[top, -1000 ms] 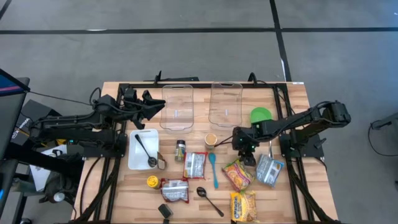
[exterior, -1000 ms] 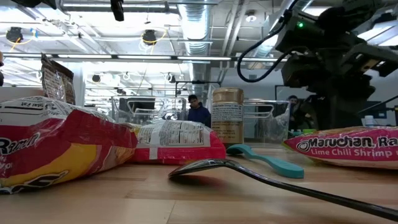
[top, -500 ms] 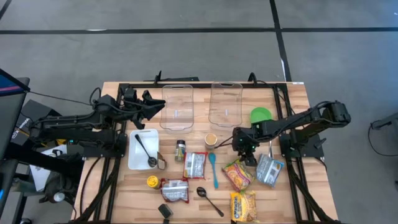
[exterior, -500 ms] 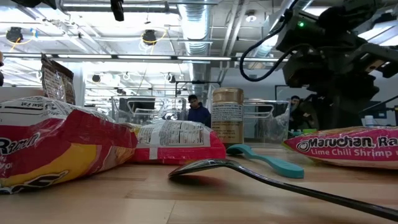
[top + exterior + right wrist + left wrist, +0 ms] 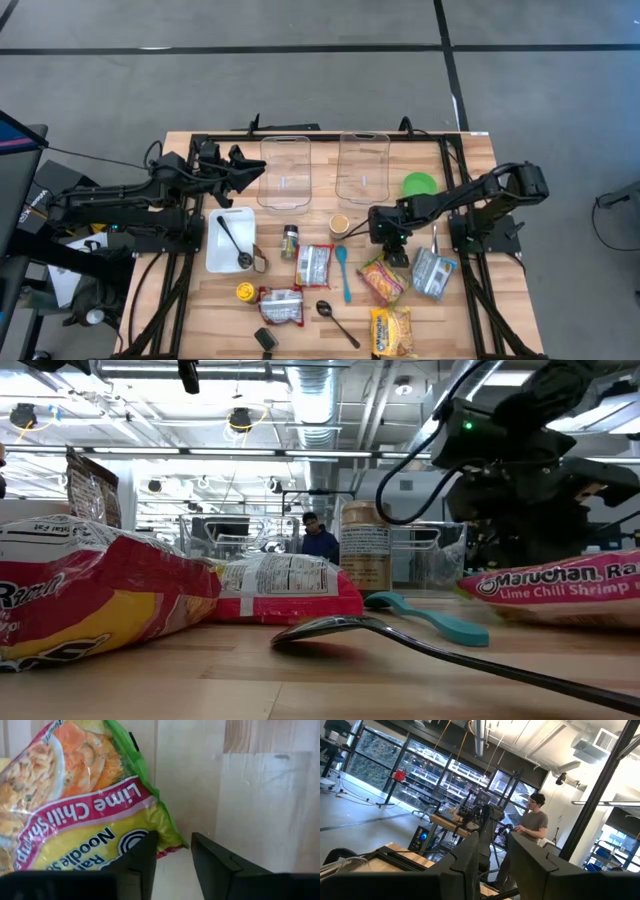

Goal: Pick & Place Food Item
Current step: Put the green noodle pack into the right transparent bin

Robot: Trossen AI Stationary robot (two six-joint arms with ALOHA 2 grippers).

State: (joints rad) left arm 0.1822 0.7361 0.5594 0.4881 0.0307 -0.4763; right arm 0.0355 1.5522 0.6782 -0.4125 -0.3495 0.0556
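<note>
Red, green and yellow, the crinkly plastic packet of lime chili shrimp noodles [image 5: 85,815] sits right at the tips of the right gripper [image 5: 172,851]. In the right wrist view, the packet's corner lies between the two dark fingers [image 5: 137,857], which are still open but closing. In the low view, the packet [image 5: 560,588] still lies on the desk, so the lift seems not to have begun yet. This is only my guess.

From above, the right gripper [image 5: 388,236] is low over the wooden desk [image 5: 470,170], with the packet [image 5: 382,279] just beside it. Two clear plastic tubs [image 5: 363,165] stand a little way off from these fingers, and both look bare inside. No food is in a tub, so carrying and dropping are still left to do.

Far from the packet, the left gripper [image 5: 243,164] waits by the other tub. Its fingers [image 5: 470,855] have a small gap and hold nothing.
</note>
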